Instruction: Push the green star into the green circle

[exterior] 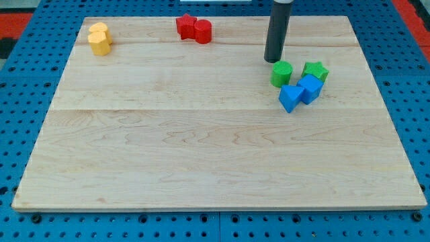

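Observation:
The green star (316, 70) lies at the view's right on the wooden board (201, 141). The green circle (281, 73), a short cylinder, stands just to its left, a small gap apart. My tip (272, 60) is down on the board just above and slightly left of the green circle, close to it but apart. The star is to the tip's right, beyond the circle. A blue cube (310, 88) touches the star's lower side.
A blue triangular block (290, 98) sits against the blue cube below the green circle. A red star (185, 25) and red cylinder (202, 31) sit together at the view's top middle. Two yellow blocks (99, 39) sit at the top left.

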`<action>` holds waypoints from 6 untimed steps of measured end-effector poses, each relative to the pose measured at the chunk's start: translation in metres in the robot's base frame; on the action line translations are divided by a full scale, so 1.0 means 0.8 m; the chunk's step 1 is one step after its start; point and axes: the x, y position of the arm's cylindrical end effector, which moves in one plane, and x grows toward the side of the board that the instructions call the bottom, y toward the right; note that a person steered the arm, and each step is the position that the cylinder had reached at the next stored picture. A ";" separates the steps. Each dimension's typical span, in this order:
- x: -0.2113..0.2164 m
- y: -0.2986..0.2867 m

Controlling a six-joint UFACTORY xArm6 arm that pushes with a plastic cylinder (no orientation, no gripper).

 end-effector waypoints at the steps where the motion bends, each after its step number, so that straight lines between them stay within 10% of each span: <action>1: 0.000 0.078; 3: 0.053 0.174; 6: 0.059 -0.016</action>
